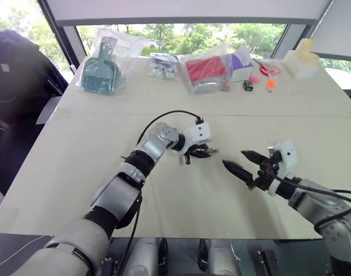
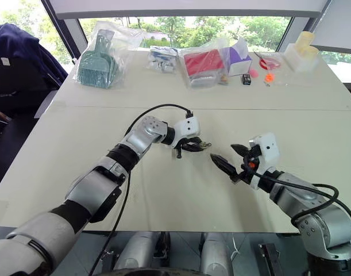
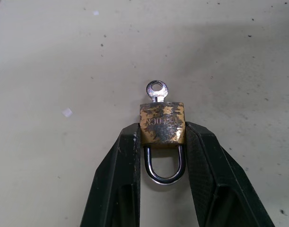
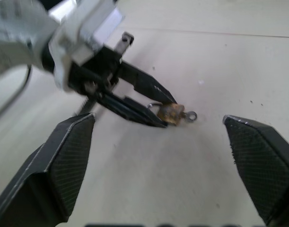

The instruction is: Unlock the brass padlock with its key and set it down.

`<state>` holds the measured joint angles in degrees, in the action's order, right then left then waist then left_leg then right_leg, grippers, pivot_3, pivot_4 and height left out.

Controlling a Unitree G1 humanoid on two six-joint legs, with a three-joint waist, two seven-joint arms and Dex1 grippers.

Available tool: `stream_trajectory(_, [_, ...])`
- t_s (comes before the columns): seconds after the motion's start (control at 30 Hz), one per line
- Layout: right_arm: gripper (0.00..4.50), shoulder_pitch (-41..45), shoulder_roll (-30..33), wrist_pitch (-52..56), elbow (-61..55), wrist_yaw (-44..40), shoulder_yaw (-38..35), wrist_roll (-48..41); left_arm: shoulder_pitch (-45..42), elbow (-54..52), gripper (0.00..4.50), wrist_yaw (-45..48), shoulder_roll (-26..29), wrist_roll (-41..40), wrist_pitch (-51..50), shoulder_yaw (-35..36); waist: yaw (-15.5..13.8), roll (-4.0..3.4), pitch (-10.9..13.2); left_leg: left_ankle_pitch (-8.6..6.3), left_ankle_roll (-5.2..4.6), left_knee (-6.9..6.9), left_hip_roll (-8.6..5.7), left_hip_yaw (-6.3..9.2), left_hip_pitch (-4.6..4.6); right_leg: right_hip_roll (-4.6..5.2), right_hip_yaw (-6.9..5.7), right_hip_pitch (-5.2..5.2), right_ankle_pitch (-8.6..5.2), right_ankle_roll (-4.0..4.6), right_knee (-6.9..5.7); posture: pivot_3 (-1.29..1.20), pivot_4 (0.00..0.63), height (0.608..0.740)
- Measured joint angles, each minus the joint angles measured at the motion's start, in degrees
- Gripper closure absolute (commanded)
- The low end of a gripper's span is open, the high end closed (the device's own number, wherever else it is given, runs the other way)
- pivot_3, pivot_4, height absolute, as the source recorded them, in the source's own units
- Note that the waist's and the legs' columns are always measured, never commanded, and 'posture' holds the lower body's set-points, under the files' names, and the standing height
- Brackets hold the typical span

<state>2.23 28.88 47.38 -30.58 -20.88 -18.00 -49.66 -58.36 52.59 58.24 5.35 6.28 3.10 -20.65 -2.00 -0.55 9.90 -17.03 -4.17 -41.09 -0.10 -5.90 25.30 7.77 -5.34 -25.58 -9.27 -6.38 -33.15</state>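
The brass padlock (image 3: 162, 124) is pinched between the two black fingers of my left gripper (image 3: 162, 135), which is shut on its body. Its silvery shackle (image 3: 163, 165) loops back between the fingers. The key (image 3: 156, 90) sticks out of the padlock's far end, toward my right gripper. From the head views the left gripper (image 1: 205, 152) hangs over the middle of the table. My right gripper (image 1: 239, 162) is open a short way to the right, its fingers (image 4: 64, 161) spread wide and facing the padlock (image 4: 171, 112) and key (image 4: 189, 116), apart from them.
Along the far edge of the white table (image 1: 95, 132) lie a bagged teal item (image 1: 100, 69), a bagged red box (image 1: 205, 70), a small black item (image 1: 248, 85), orange bits (image 1: 270, 83) and a cream block (image 1: 301, 60). A dark chair (image 1: 14, 75) stands at the left.
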Motion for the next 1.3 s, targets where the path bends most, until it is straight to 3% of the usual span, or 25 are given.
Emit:
stream_trajectory(0.2, [0.00, 7.6, -11.4, -0.3, 4.2, 12.6, -4.7, -10.8, 1.7, -13.3, 3.74, 4.1, 7.1, -5.9, 8.9, 6.3, -0.1, -0.06, 0.0, 0.29, 0.50, 0.21, 0.03, -0.05, 0.19, -0.01, 0.01, -0.40, 0.12, -0.16, -0.29, 0.00, 0.150, 0.735])
stream_trajectory(0.3, [0.00, 10.1, -14.4, -0.5, 5.0, 16.9, -4.9, -15.0, 3.6, -19.5, 3.74, 3.8, 8.6, -7.3, 9.7, 8.0, -0.1, -0.09, 0.0, 0.13, 0.21, 0.19, -0.01, -0.07, 0.15, -0.01, 0.01, -0.27, 0.11, -0.10, -0.20, 0.00, 0.150, 0.735])
stream_trajectory(0.6, [0.00, 13.7, -14.9, -2.3, 5.7, 20.3, -3.9, -20.7, 7.6, -28.6, 3.74, 0.3, 7.3, -8.3, 8.4, 8.1, -0.1, -0.10, 0.0, 0.09, 0.11, 0.10, -0.04, -0.07, 0.10, -0.08, 0.01, -0.13, 0.14, -0.13, -0.18, 0.00, 0.150, 0.735])
stream_trajectory(1.0, [0.00, 13.8, -12.8, -2.9, 5.7, 20.6, -2.5, -25.9, 7.5, -31.1, 3.74, -1.0, 5.2, -10.0, 5.8, 8.1, 0.4, -0.10, 0.0, 0.10, 0.10, 0.10, -0.03, -0.06, 0.05, -0.13, 0.01, -0.08, 0.15, -0.16, -0.19, 0.00, 0.150, 0.735])
stream_trajectory(1.13, [1.29, 13.8, -13.1, -4.0, 5.7, 20.7, -1.6, -26.2, 7.5, -32.0, 3.74, -1.0, 4.6, -10.6, 5.1, 8.0, 0.5, -0.10, 0.0, 0.10, 0.10, 0.10, -0.03, -0.06, 0.05, -0.13, 0.01, -0.08, 0.15, -0.16, -0.19, 0.00, 0.150, 0.735])
stream_trajectory(1.3, [3.96, 13.8, -13.8, -5.4, 6.1, 21.1, -1.2, -27.1, 7.5, -32.4, 3.74, -1.0, 4.6, -10.6, 5.1, 8.0, 0.8, -0.10, 0.0, 0.10, 0.10, 0.10, -0.03, -0.06, 0.05, -0.13, 0.00, -0.06, 0.15, -0.17, -0.19, 0.00, 0.150, 0.735])
